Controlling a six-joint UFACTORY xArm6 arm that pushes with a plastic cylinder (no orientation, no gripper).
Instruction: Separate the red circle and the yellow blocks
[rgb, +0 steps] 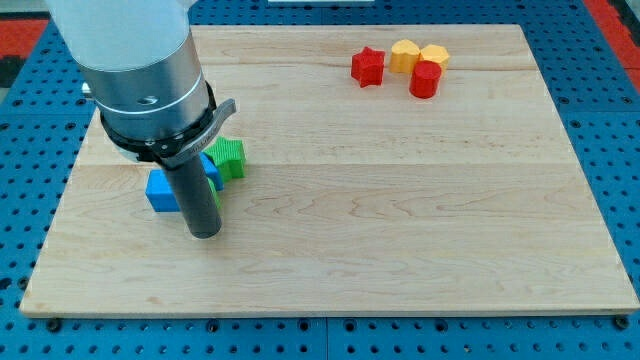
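The red circle (425, 78) stands near the view's top right, touching two yellow blocks: one yellow block (404, 55) to its upper left and one yellow block (435, 55) just above it. A red star (368, 67) lies just left of them, a small gap away. My tip (205, 232) rests on the board at the view's left, far from the red circle and the yellow blocks. It sits right beside a blue block (163, 190) and a green block (229, 158).
The wooden board (380, 220) lies on a blue pegboard table (620, 120). The arm's grey cylinder (135, 60) covers the view's top left corner and hides part of the blue and green blocks.
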